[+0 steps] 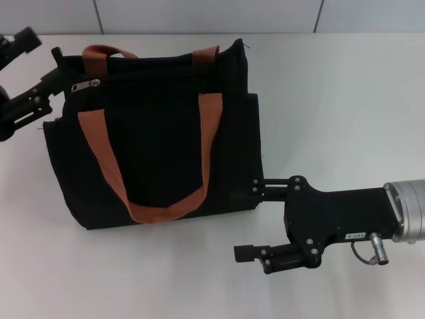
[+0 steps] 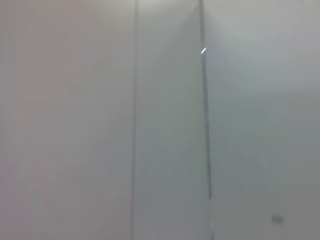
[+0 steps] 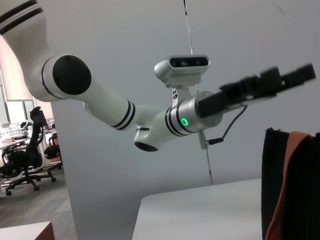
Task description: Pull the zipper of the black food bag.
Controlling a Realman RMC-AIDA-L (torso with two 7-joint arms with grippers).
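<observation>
Black food bag (image 1: 159,133) standing left of table (image 1: 345,100) centre, zipper (image 1: 85,85) at its ten o'clock corner. Left tool (image 1: 50,83) beside it, state unclear. Right tool (image 1: 249,219) spread at five o'clock, reaching in level.

Large boxy black fabric food bag (image 1: 159,133) with two brown-orange webbing straps, standing upright on white table. Small silver metal zipper pull (image 1: 86,86) at top edge's left end.
</observation>
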